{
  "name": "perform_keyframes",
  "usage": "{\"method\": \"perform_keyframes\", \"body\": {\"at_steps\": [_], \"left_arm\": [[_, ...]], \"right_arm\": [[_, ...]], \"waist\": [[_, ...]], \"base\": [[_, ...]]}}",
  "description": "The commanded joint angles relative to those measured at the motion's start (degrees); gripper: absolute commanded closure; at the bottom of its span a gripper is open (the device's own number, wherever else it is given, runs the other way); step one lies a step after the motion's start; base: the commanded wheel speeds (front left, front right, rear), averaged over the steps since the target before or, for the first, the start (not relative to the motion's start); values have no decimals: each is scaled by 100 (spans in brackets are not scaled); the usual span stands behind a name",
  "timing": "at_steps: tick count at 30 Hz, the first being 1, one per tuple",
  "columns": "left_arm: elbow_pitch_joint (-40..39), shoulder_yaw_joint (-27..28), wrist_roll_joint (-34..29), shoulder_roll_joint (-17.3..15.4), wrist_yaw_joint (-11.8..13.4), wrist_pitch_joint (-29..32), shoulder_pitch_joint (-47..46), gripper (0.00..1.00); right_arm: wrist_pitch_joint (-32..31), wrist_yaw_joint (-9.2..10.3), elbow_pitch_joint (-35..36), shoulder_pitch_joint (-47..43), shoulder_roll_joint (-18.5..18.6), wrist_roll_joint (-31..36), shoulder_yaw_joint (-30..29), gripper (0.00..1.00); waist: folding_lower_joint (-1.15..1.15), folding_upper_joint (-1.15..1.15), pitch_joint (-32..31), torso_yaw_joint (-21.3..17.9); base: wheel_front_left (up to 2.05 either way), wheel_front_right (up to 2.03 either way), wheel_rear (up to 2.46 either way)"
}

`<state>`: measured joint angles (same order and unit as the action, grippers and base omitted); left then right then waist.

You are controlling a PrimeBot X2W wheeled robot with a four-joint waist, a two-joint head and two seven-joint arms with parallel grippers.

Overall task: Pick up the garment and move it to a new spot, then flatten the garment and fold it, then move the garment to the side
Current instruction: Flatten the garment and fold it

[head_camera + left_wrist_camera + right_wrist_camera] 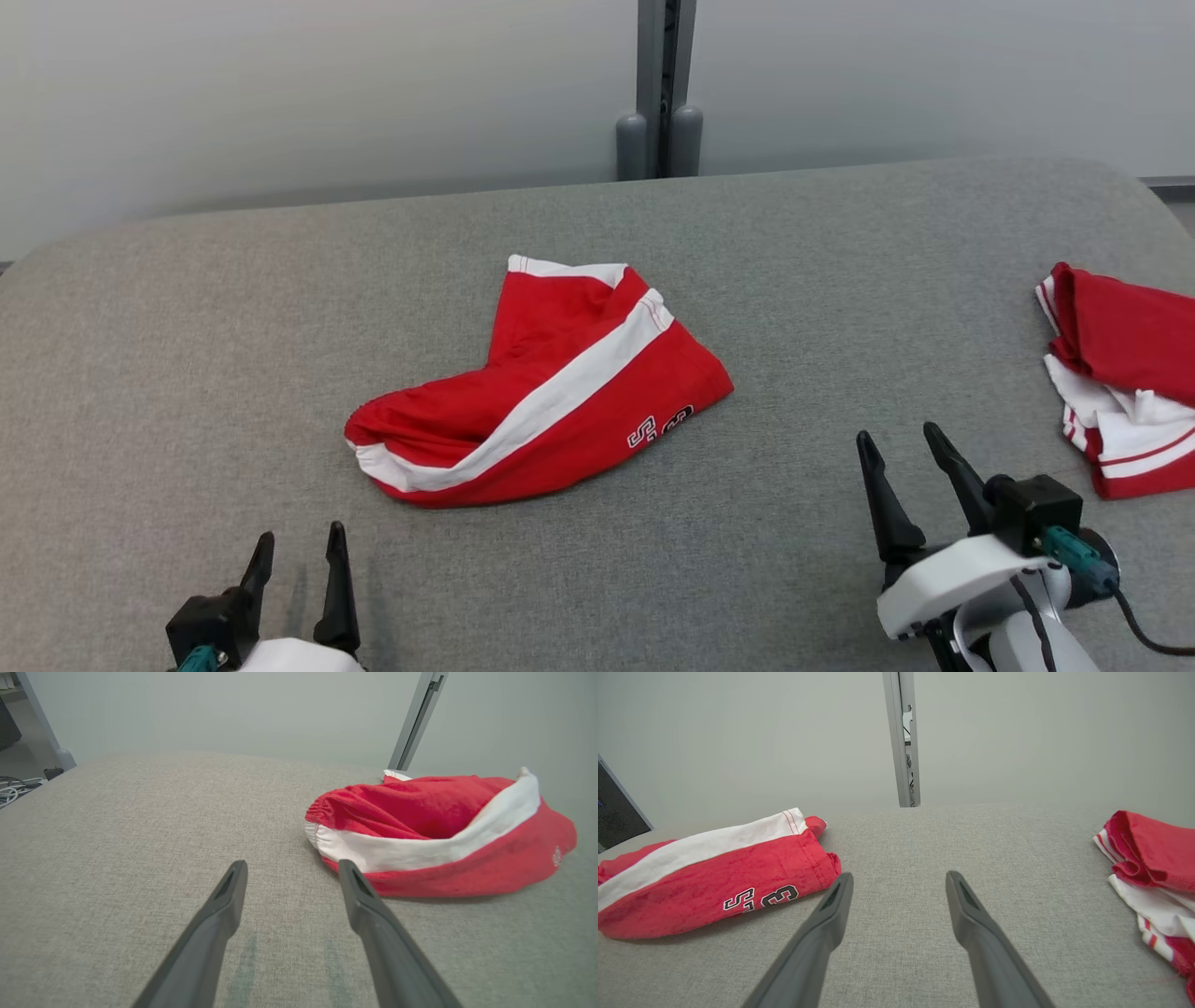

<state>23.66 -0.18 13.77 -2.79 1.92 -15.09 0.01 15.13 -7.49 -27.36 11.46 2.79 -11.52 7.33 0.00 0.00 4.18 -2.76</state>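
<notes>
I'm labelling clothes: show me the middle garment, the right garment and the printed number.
middle garment (597,420): head view, red lower panel.
right garment (1130,336): head view, red top fold.
printed number (780,895): right wrist view, the 3.

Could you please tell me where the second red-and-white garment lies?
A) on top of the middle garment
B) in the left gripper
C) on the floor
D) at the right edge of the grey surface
D: the second garment lies at the right edge of the grey surface, apart from the middle garment and beyond the open right gripper.
</notes>
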Motion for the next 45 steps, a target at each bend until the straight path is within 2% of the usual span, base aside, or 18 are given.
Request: {"method": "perform_keyframes", "body": {"at_steps": [1,10,20,27,44,45], "left_arm": [[-11,-38,43,-24,1,-8,-141,0],[-74,-481,128,-23,9,-8,-600,0],[-96,-754,277,-23,92,-8,-771,0],[-97,-783,307,-24,114,-8,-782,0],[-96,-881,347,-23,130,-8,-811,0],[-92,-884,345,-23,131,-8,-800,0]], "right_arm": [[0,0,-4,122,29,37,18,0],[0,0,-490,1312,77,164,481,0],[0,0,-1575,2482,393,-720,1217,0],[-16,0,-1913,3016,681,-1552,1978,0],[-10,0,-2347,3399,958,-2650,3048,0],[-9,0,-2366,3412,971,-2692,3101,4]], "waist": [[0,0,191,162],[0,0,744,739],[0,0,1034,1161],[0,0,1154,1247],[0,0,1222,1371],[0,0,1218,1375]], "base": [[0,0,0],[0,0,0],[0,0,0],[0,0,0],[0,0,0],[0,0,0]]}}
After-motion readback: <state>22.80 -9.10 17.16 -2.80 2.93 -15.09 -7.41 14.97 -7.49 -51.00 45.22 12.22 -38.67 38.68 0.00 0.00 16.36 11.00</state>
